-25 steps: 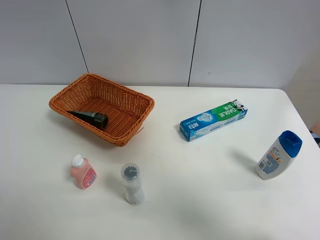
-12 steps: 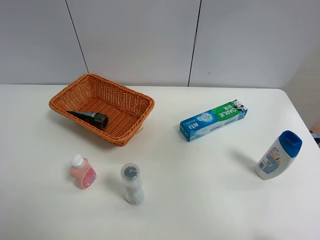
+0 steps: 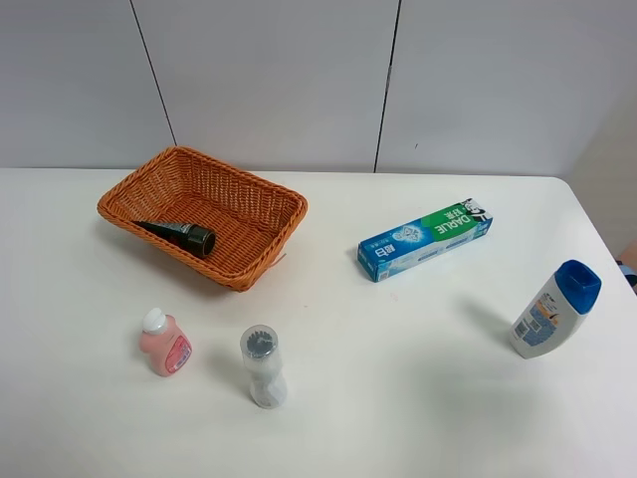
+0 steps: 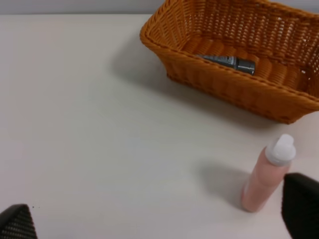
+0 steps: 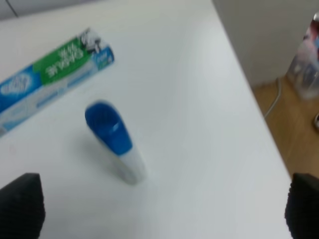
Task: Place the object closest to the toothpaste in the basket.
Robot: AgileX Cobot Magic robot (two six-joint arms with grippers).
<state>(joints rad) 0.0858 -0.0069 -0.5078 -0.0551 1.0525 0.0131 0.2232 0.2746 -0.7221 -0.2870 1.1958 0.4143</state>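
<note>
The blue and green toothpaste box (image 3: pixel 425 239) lies right of centre on the white table; it also shows in the right wrist view (image 5: pixel 50 79). A white bottle with a blue cap (image 3: pixel 553 309) stands near the right edge, below my right gripper (image 5: pixel 162 209), which is open and empty. The wicker basket (image 3: pixel 239 194) sits at the back left and holds a dark bottle (image 3: pixel 181 234). My left gripper (image 4: pixel 157 219) is open and empty, near a pink bottle (image 4: pixel 266 174) and in front of the basket (image 4: pixel 234 87). Neither arm shows in the exterior view.
A pink bottle (image 3: pixel 165 344) and a clear bottle with a dark cap (image 3: pixel 264 366) stand at the front left. The table's right edge (image 5: pixel 249 94) runs close to the white bottle (image 5: pixel 113 142), with floor beyond it.
</note>
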